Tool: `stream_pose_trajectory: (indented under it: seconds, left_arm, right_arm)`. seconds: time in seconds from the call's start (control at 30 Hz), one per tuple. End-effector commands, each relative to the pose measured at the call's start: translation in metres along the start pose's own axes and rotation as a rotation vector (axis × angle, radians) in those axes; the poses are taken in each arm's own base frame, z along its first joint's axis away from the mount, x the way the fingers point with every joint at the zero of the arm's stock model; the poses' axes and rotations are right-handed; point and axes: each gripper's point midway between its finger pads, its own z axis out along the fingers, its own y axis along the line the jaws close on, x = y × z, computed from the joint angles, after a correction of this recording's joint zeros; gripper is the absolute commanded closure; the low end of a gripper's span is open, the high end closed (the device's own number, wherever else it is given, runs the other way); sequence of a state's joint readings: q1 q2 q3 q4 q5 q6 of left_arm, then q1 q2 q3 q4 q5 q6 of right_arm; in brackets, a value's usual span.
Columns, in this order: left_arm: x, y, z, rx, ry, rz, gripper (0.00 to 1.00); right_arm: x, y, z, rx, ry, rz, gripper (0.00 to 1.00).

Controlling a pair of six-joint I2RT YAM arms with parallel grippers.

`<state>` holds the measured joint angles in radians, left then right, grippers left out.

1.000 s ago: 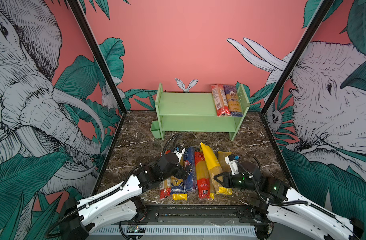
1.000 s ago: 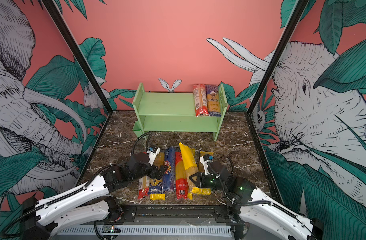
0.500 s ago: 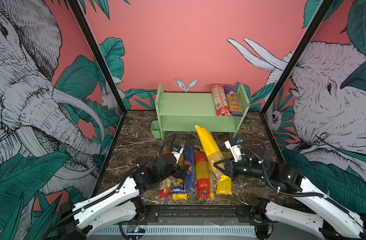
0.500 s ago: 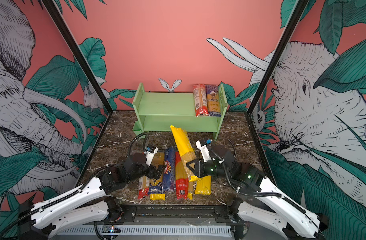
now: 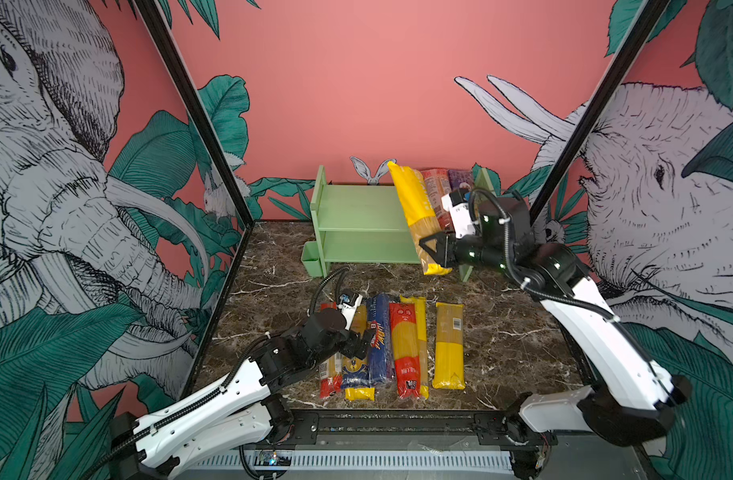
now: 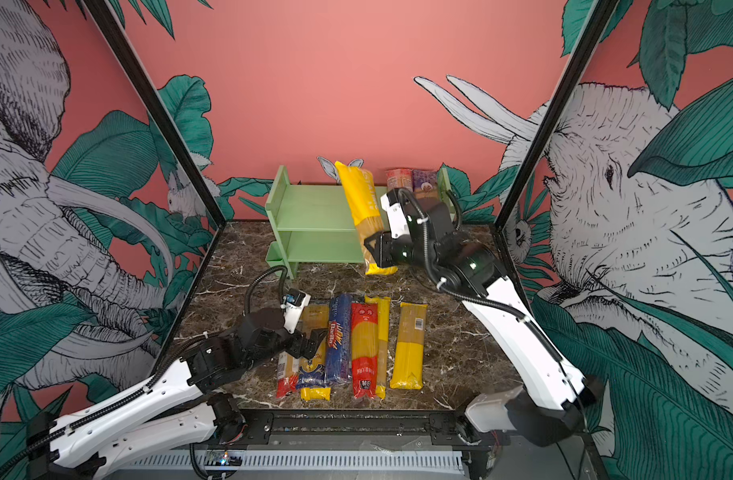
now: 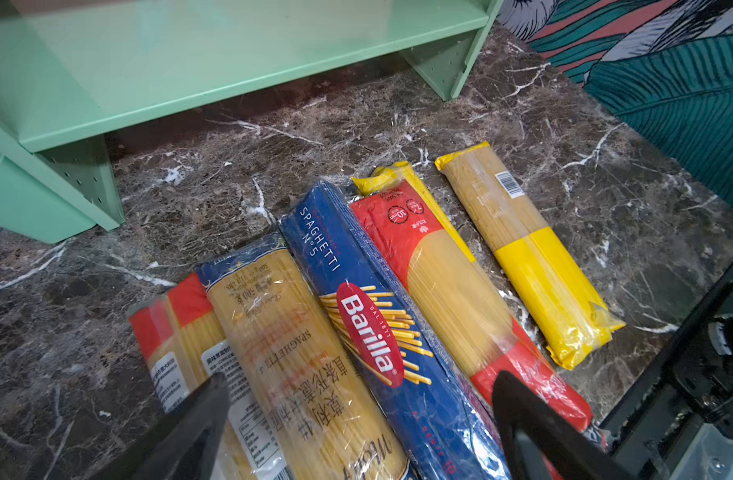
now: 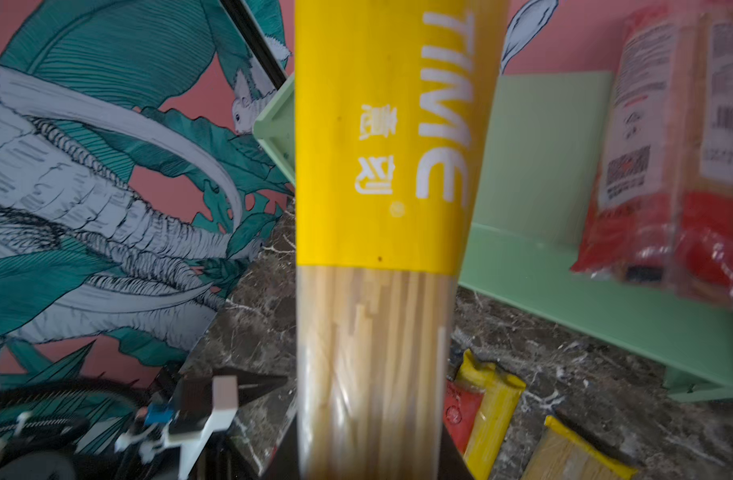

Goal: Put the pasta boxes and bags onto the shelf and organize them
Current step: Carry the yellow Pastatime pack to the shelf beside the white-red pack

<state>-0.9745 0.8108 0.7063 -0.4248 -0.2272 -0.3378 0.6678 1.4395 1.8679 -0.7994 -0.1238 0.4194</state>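
My right claw (image 5: pixel 434 252) grips a long yellow-wrapped spaghetti pack (image 5: pixel 412 203), tilted before the pale green two-tier shelf (image 5: pixel 356 205), upper centre; my left claw (image 5: pixel 361 341) gapes open, lower centre.

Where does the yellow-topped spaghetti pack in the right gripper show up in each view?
Top view: the yellow-topped pack, in the right gripper, leans before the right half of the shelf.
Top view: yellow-topped pack, centre, before the shelf.
Left wrist: not in it.
Right wrist: yellow-topped pack fills the middle.
Shared landmark: the green shelf, in all four.
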Motion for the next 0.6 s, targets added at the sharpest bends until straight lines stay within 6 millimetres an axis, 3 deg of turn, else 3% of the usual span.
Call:
stream_pose_trajectory:
  seconds: [0.0,0.13,0.3,0.57]
  left_arm:
    - [0.001,0.007,-0.005,-0.032,0.005,0.026,0.02]
    - [0.001,0.007,-0.006,-0.034,0.004,0.033,0.02]
    - [0.002,0.007,-0.006,-0.032,0.007,0.043,0.01]
    - [0.004,0.007,-0.003,-0.032,0.009,0.054,0.01]
  right_arm:
    - [-0.073,0.007,0.002,0.029,-0.212,-0.130,1.00]
    - [-0.096,-0.019,0.046,0.197,-0.221,-0.180,1.00]
    - [-0.109,-0.048,0.083,0.364,-0.216,-0.217,1.00]
    - [-0.110,-0.092,0.112,0.487,-0.198,-0.186,1.00]
